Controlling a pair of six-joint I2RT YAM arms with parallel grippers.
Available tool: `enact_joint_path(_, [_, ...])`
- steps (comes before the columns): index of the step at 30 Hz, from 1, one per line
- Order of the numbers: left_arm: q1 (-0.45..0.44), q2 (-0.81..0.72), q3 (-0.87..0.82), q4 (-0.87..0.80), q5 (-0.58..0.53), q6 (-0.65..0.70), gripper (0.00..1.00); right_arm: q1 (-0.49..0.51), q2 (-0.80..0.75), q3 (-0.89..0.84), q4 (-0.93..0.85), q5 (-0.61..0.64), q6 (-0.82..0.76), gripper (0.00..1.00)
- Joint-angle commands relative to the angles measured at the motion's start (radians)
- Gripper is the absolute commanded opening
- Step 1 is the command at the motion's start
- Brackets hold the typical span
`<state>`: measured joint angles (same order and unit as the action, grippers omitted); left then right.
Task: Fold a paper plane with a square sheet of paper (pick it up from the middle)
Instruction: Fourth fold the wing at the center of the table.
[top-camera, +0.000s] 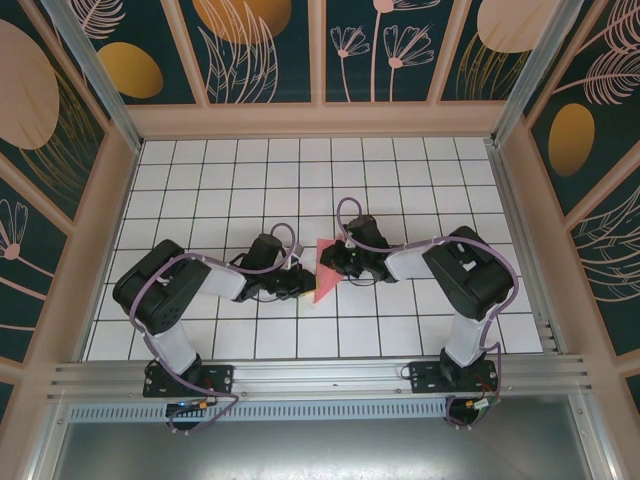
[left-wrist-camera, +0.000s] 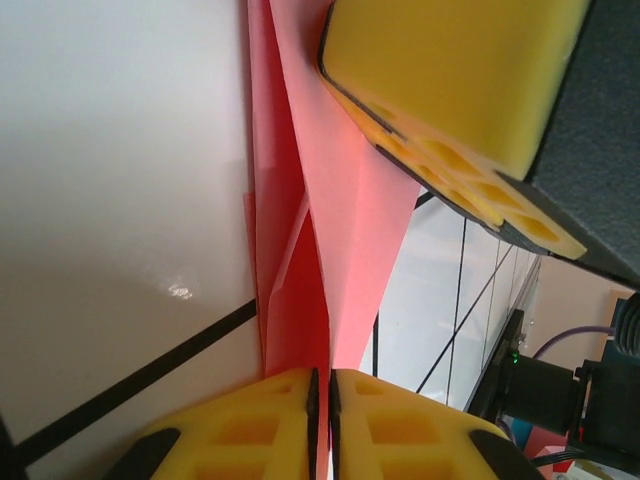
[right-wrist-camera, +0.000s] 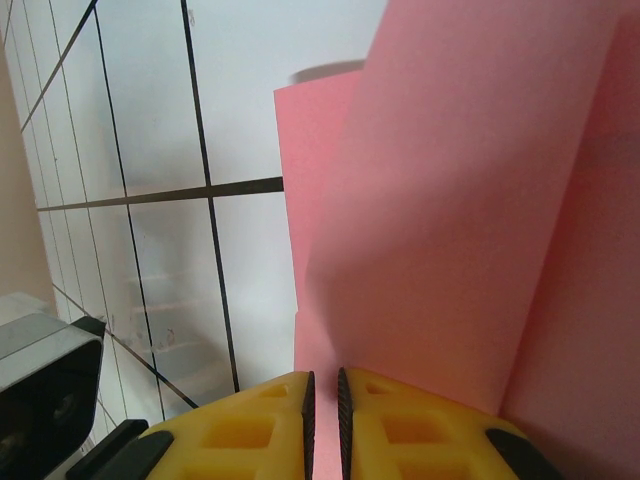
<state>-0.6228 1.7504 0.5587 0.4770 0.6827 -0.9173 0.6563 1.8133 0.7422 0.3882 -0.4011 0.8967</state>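
Paper plane (top-camera: 324, 268): half-formed; it sits between the two arms near the middle of the table (top-camera: 400, 180) and has a gripper at it on each side.
Grip, left: the left end effector (left-wrist-camera: 322, 400) has its yellow pads slightly apart, with the pink layers between them.
Grip, right: the right end effector (right-wrist-camera: 322, 405) is likewise slightly open over the paper.
Step in hand (judged): setting a fold while both grippers are at the paper, slightly open.
Doing it well: make both pinches firm and move the arms as one, so the thin paper neither slips nor tears. Line up the edges along the crease before pressing, and avoid pulling the two grips apart.
Look, top view: a narrow, angular salmon-pink wedge.
Look, left wrist view: several overlapping layers whose straight, sharp folds meet in a slim V.
Look, right wrist view: flat matte panels, one lapped over another; no tear visible.
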Motion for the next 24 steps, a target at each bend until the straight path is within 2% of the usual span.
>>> enact_joint_path(1, [0.000, -0.005, -0.016, -0.157, -0.003, 0.060, 0.15, 0.003, 0.052, 0.000, -0.104, 0.057, -0.026, 0.18])
enact_joint_path(8, [-0.001, 0.025, 0.008, -0.202, 0.004, 0.086, 0.11, 0.005, 0.061, 0.002, -0.101, 0.054, -0.023, 0.18])
enact_joint_path(13, [-0.001, 0.043, 0.021, -0.266, -0.017, 0.122, 0.02, 0.005, 0.063, 0.001, -0.103, 0.054, -0.023, 0.18])
enact_joint_path(16, [-0.001, 0.045, 0.025, -0.291, -0.028, 0.137, 0.00, 0.006, 0.064, -0.001, -0.103, 0.057, -0.021, 0.18])
enact_joint_path(18, [-0.002, 0.045, 0.021, -0.298, -0.027, 0.141, 0.00, 0.006, 0.063, -0.004, -0.101, 0.057, -0.021, 0.18])
enact_joint_path(22, [-0.003, 0.028, 0.022, -0.300, -0.025, 0.143, 0.13, 0.006, 0.063, -0.008, -0.103, 0.058, -0.019, 0.18])
enact_joint_path(24, [-0.003, 0.018, 0.025, -0.300, -0.019, 0.145, 0.15, 0.006, 0.061, -0.009, -0.104, 0.059, -0.019, 0.18])
